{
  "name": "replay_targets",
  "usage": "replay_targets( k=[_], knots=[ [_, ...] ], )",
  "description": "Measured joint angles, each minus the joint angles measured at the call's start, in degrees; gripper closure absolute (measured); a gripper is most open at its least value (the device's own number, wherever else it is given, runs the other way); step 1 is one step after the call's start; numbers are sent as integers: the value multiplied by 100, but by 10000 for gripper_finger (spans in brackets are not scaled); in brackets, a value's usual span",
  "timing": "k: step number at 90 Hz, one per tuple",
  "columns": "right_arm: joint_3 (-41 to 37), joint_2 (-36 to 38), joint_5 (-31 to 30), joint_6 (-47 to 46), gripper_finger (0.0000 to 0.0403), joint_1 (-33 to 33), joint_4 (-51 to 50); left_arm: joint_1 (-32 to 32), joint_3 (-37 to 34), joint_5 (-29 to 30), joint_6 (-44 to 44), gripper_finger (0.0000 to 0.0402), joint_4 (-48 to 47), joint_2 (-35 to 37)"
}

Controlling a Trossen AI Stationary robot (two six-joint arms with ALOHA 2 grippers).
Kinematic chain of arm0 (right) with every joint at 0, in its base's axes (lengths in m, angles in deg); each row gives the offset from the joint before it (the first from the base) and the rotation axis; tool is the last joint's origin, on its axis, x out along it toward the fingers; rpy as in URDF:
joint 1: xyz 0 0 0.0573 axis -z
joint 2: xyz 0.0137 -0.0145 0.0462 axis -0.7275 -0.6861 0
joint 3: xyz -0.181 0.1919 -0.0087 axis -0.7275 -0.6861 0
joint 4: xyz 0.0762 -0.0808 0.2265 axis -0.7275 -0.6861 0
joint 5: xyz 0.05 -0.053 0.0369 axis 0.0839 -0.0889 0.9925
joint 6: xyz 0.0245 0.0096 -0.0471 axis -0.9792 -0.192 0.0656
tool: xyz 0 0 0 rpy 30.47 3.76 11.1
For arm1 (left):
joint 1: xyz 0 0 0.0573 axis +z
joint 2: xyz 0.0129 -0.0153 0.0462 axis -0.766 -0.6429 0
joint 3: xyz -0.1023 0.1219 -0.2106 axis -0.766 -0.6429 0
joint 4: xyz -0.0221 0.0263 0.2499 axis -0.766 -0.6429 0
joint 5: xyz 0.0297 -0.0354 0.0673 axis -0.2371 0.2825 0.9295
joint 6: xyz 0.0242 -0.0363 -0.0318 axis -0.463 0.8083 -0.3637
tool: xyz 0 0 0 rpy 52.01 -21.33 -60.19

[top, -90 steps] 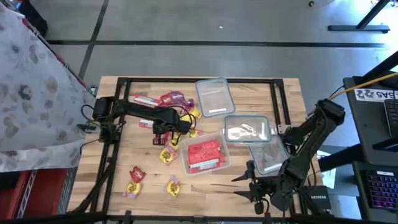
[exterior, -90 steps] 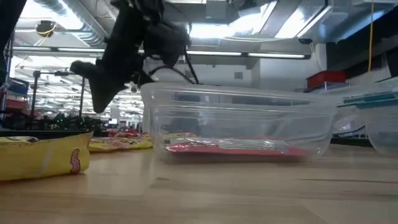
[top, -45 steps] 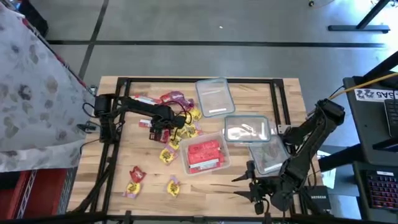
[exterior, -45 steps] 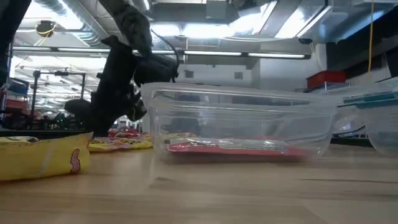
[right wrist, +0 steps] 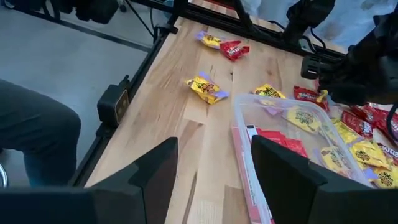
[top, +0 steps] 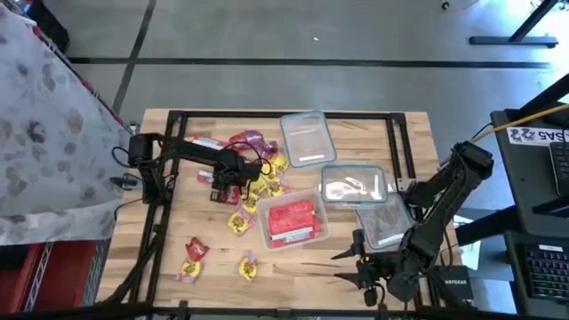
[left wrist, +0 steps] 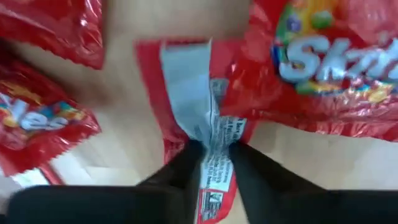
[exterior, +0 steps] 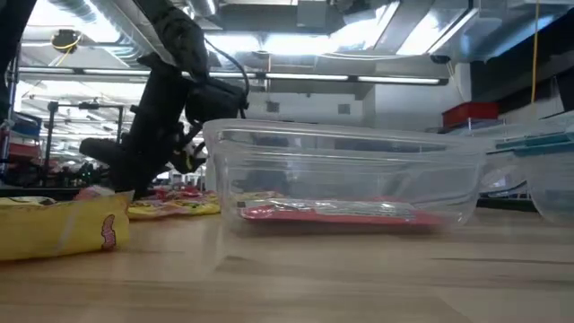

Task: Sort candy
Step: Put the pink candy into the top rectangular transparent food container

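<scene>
One red packet (left wrist: 205, 143) between left jaws.

Red packets (top: 290, 219) fill a clear plastic tub (top: 317, 233) on a pale, wood-grained bench (top: 293, 276), while yellow candy packets (top: 239, 222) with red and purple accents lie scattered beside it. A red wrapper (left wrist: 199, 130) with a white-and-grey printed seam sits between the left arm's black fingers (left wrist: 180, 177), next to a red packet (left wrist: 329, 62) bearing white lettering and multicoloured candy dots. Purple-edged yellow sweets (right wrist: 206, 87) and a red one (right wrist: 234, 50) dot the bench edge. Both arms are black, the right gripper (right wrist: 214, 168) included. A grey-and-white floral cloth (top: 44, 133) hangs at one side above a grey floor (top: 356, 36).
</scene>
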Motion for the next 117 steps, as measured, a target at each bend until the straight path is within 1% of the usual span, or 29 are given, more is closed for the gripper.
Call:
replay_targets(
  k=[5, 12, 17, 23, 38, 53, 62, 66, 73, 80, 92, 100, 105, 110, 117],
  knots=[
    [0, 0, 0, -1, 210, 0, 0, -2, 0, -22, 149, 390, -9, -4],
    [0, 0, 0, -1, 210, 0, 2, -18, 61, -20, 274, 394, -136, -11],
    [0, 0, 0, -3, 210, 0, 1, -68, 190, 86, 426, 398, -410, -34],
    [0, 0, 0, -3, 210, 0, 4, -128, 360, 218, 651, 400, -958, -69],
    [0, 0, 0, -3, 210, 0, 7, -341, 1115, 482, 1198, 401, -2094, 66],
    [0, 0, 0, -3, 210, 0, 4, -773, 2043, 534, 1768, 401, -2834, 173],
    [0, 0, 0, -3, 210, 0, 2, -1100, 2635, 561, 2124, 401, -2930, 175],
    [0, 0, 0, -2, 210, 0, 1, -1248, 2903, 482, 2255, 401, -2887, 175],
    [0, 0, -7, 7, 210, 0, 0, -1497, 3314, 189, 2446, 401, -2510, 181],
    [0, 0, -44, 14, 210, 0, -8, -1746, 3617, -42, 2565, 401, -1783, 181],
    [0, 0, -46, 19, 210, 0, -7, -2150, 3913, -88, 2557, 401, 250, 181],
    [0, 0, -44, 41, 210, 0, -6, -2353, 3910, -90, 2316, 401, 1852, 181],
    [0, 0, -45, 41, 210, 0, -4, -2442, 3910, -97, 2260, 401, 2588, 148],
    [0, 0, -46, 41, 210, 0, 3, -2498, 3912, -98, 2264, 401, 3017, 131],
    [0, 0, -45, 43, 210, 0, 17, -2506, 3912, -101, 2337, 401, 3139, 41]
  ],
)
